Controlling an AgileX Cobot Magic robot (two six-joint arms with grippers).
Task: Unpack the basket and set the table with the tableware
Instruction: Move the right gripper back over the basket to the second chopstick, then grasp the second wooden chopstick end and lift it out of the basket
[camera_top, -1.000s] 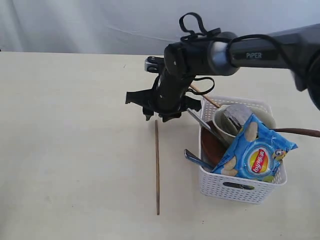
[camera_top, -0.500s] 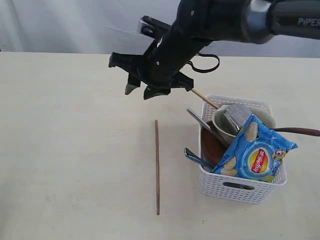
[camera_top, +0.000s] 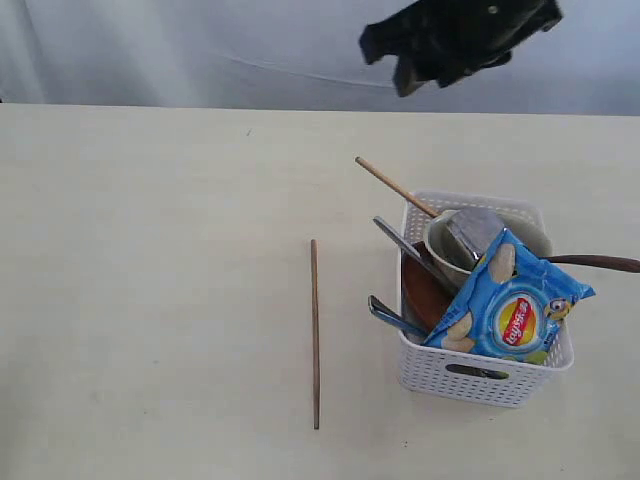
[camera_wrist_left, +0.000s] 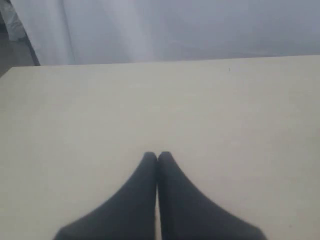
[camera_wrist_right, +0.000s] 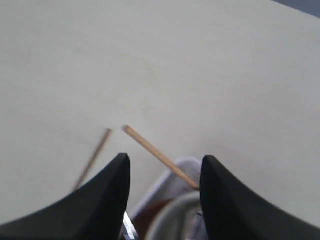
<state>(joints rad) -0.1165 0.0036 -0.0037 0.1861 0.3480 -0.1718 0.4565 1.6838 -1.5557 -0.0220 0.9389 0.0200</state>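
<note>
**Basket** (camera_top: 480, 385): white and perforated, standing on the desk (camera_top: 150, 260) at the right of the exterior view.

**Contents:**
- steel cup (camera_top: 478, 230) sitting in the white bowl (camera_top: 437, 255)
- brown plate (camera_top: 422, 290) standing on edge
- two steel cutlery handles (camera_top: 398, 243) poking over the left rim; which is knife and which is fork cannot be told
- wooden spoon (camera_top: 600, 264) jutting past the right rim
- blue crisp packet (camera_top: 510, 310) draped over the front

**First chopstick** (camera_top: 314, 335): flat on the desk, well apart from the basket.

**Second chopstick** (camera_top: 395, 187): leans out over the basket's far-left corner, with its tip in the air.

**Right gripper** (camera_wrist_right: 165, 159): high above the basket's far side, jaws moderately apart and empty.

**Left gripper** (camera_wrist_left: 157, 156): closed on nothing, over bare desk.

**Step in hand (judged):** fetch the second chopstick.
- Come down on its free end outside the rim, with the jaws across the shaft.
- Draw it out along its own slant so the cutlery and bowl stay undisturbed.
- Lay it parallel to and beside the first chopstick.

**Room:** there is broad open desk to the left and front. It is tight at the rim corner and near the spoon's overhang.
</note>
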